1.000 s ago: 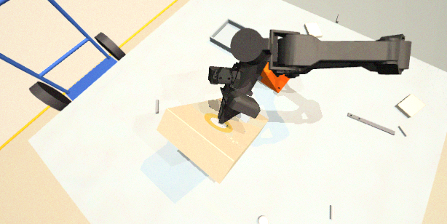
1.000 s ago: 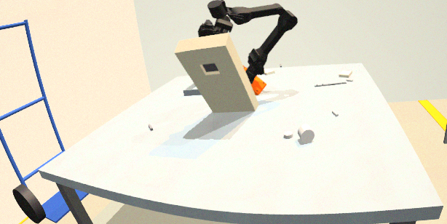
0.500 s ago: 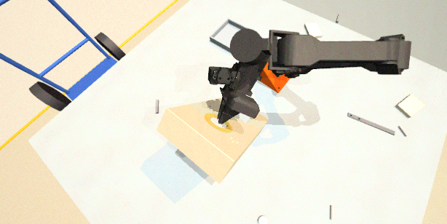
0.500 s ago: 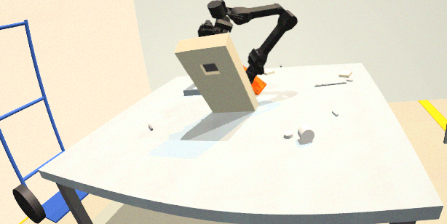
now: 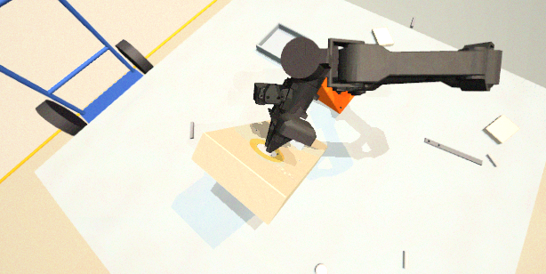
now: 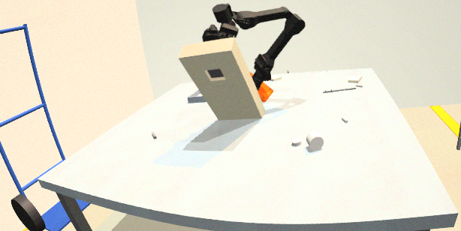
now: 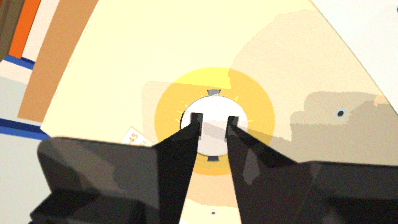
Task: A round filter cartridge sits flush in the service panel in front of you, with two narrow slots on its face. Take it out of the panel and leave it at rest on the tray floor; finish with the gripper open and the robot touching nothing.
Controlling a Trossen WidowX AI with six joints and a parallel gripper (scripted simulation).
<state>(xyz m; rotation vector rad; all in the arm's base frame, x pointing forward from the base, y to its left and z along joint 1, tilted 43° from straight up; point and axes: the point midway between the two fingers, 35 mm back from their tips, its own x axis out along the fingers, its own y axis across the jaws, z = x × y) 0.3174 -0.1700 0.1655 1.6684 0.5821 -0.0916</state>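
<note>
1. Reaching in from the right of the top view, the dark, matte arm (image 5: 418, 66) (image 6: 279, 46) angles its gripper (image 5: 269, 149) (image 7: 213, 129) down to the service panel (image 5: 240, 162) (image 6: 229, 88) (image 7: 125, 50), a pale tan, flat-faced box that leans on the table.
2. The round filter cartridge (image 5: 262, 147) (image 7: 215, 145) is in the panel, left of centre in the top view and mid-frame in the wrist view. Its smooth white face sits inside a flat yellow ring (image 5: 252, 143) (image 7: 167, 120) (two small dark notches mark the ring's inner edge, above and below).
3. The claw stands slightly spread, its narrow black tips a little apart over the cartridge's face, with no pinch on it; how deep they reach into the slots I cannot tell.
4. A shallow grey tray (image 5: 268, 35) (image 6: 197, 99) with thin, straight walls lies above centre in the top view, partly hidden by the arm.
5. The white tabletop (image 5: 147, 166) (image 6: 225, 181) has a plain, smooth finish. A slim grey bar (image 5: 453, 151) (image 6: 339, 90) lies at right in the top view.
6. A hand truck (image 5: 111, 95) (image 6: 44, 104) of blue tubing stands at the left of both outer views, beside the table.
</note>
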